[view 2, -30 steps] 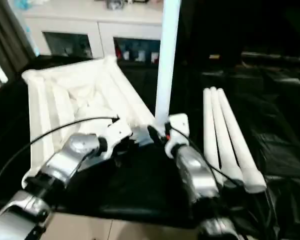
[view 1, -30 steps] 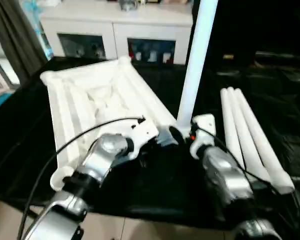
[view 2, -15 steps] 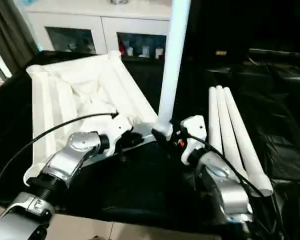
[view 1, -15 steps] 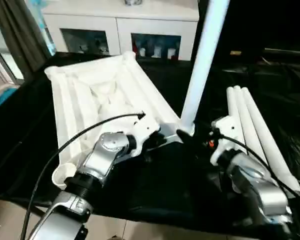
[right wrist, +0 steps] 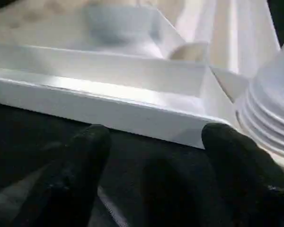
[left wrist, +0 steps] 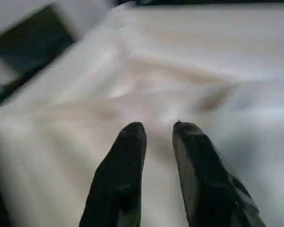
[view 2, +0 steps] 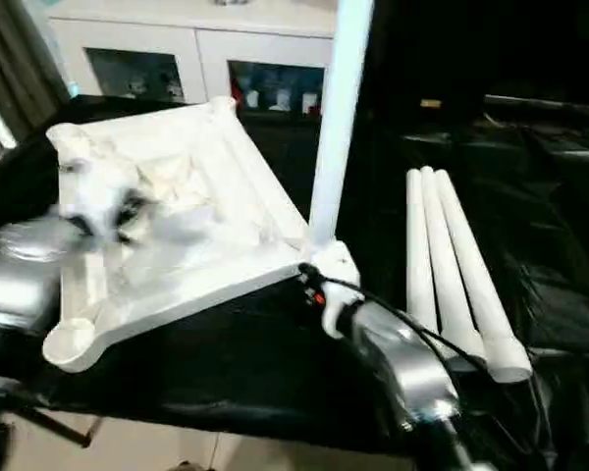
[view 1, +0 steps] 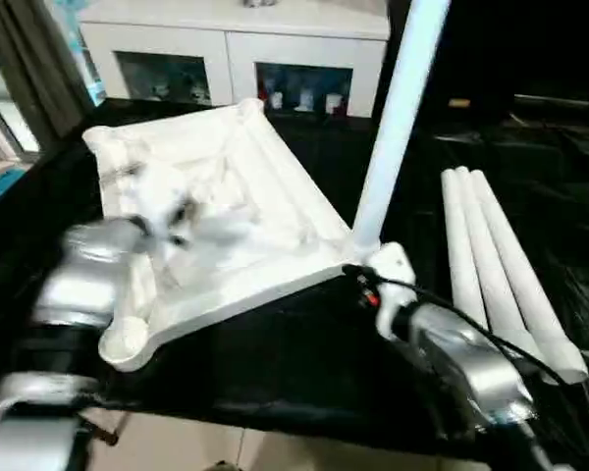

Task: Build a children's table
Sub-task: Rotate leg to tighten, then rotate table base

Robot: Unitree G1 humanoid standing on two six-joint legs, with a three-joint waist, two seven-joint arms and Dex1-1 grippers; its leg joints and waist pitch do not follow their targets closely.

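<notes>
The children's table lies in parts on a black-covered table. Its white tabletop rests upside down, ribbed side up. One white leg stands upright in the near right corner socket. Three more legs lie side by side to the right. My left gripper hovers blurred over the tabletop's left part, its fingers a little apart with nothing between them. My right gripper is open wide just in front of the rim, beside the standing leg's base, holding nothing.
A white cabinet with glass doors stands behind the table, a grey curtain at the back left. The black cover runs to the table's front edge, with floor below it.
My left arm has swung away from the near right corner to the left, over the tabletop, and its fingers have parted. My right gripper stays by the standing leg's base.
</notes>
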